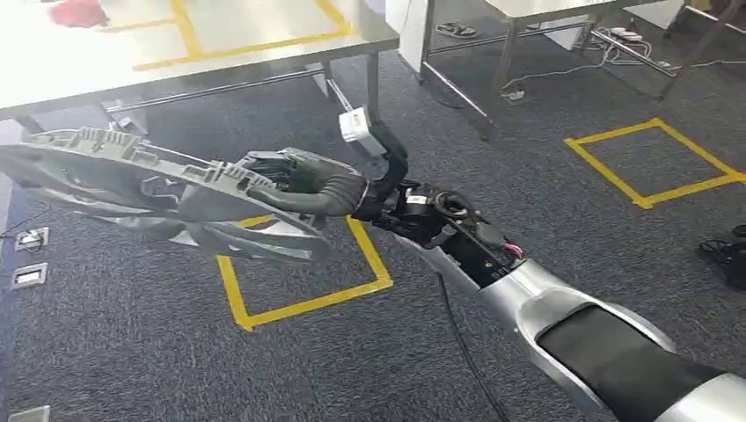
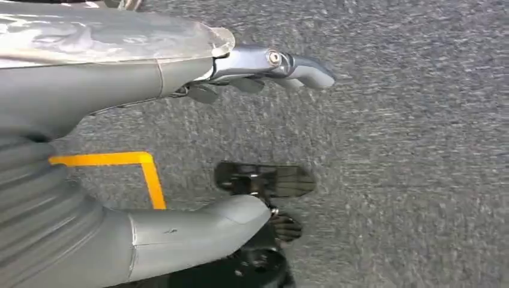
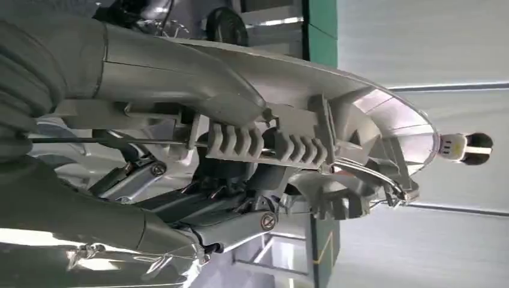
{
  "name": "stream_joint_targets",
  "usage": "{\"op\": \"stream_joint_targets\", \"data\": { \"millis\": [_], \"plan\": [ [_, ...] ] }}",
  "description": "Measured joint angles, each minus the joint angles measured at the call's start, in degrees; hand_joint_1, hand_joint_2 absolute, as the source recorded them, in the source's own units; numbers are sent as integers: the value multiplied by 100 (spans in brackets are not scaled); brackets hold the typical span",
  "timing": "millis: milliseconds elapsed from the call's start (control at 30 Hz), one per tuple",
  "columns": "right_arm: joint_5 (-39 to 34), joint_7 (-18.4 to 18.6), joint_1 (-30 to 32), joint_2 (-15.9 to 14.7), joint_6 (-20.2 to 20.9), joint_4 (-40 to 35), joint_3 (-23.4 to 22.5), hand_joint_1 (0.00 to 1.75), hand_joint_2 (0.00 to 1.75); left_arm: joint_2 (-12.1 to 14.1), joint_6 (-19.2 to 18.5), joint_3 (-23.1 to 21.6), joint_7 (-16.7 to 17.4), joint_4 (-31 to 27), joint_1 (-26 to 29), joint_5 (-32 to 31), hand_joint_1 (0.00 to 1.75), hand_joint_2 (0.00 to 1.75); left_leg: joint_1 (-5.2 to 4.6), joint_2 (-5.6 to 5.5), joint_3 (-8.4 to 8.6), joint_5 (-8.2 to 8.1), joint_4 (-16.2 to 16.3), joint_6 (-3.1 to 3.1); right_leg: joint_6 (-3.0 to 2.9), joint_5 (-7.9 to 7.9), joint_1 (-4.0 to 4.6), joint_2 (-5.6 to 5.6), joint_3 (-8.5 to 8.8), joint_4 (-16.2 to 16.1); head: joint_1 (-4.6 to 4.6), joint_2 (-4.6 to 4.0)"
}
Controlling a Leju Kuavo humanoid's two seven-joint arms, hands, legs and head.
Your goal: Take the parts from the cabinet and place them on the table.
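A large grey plastic fan part with ribbed edges and blades hangs over the carpet at the left of the head view. My right hand grips it at its near rim, with the arm stretched out from the lower right. A black bracket with a white camera rises from my right wrist. Up close, the right hand clamps the part's toothed rim. The white table, marked with yellow tape, stands beyond the part at the top left. My left hand hangs over the floor, fingers and thumb apart, holding nothing.
A red object lies on the table's far left. Yellow taped squares mark the grey carpet under the part and at the right. A second table's metal legs and loose cables stand behind. Floor sockets sit at the left.
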Motion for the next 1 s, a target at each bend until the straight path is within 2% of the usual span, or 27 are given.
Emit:
{"op": "stream_joint_targets", "data": {
  "millis": [33,100,133,167,333,433,533,700,1000],
  "plan": [
    [0,0,-10,-2,0,0,0,175,175,13,0,0,0,0,-14,0,0,175,-45,9,90,-93,-103,33,35,-26,60,7,-13,3,-7,0],
    [-2,4,-12,-2,-4,-2,0,175,175,11,9,0,0,0,-23,0,0,175,-61,-4,104,-134,-187,21,74,-32,27,7,-20,-12,4,0],
    [-2,7,-8,-2,-11,-2,0,175,175,7,9,0,0,0,-12,0,0,175,-13,-18,122,-125,-220,-53,-4,-78,68,-6,-23,18,17,0],
    [-2,11,-7,-2,-11,-2,0,175,175,11,9,0,0,0,-7,0,0,175,-26,-29,130,-131,-218,-65,-76,-74,50,-15,-2,6,33,0],
    [-2,11,-10,-2,-15,-4,0,175,175,-7,9,0,0,0,-5,0,0,175,-38,-52,142,-162,-215,-14,-56,-62,49,-33,64,-82,98,0],
    [-2,11,-10,-2,-17,-4,0,175,175,-9,9,0,0,0,-5,0,0,175,-39,-53,145,-165,-215,-10,-29,-55,48,-34,78,-105,118,0],
    [-2,13,-10,-2,-20,-4,0,175,175,-9,9,0,0,0,-6,0,0,175,-39,-52,147,-168,-214,-2,39,-48,44,-34,87,-127,138,0],
    [-9,22,-9,-2,-26,-7,0,175,175,-9,9,0,0,0,-6,-2,0,175,-38,-51,149,-165,-213,3,59,-44,44,-35,88,-130,129,0],
    [-26,20,-8,-2,-26,-7,0,175,175,-13,0,0,0,0,-6,-2,0,175,-29,-48,160,-163,-217,1,60,-44,55,-33,92,-127,111,0]
  ]
}}
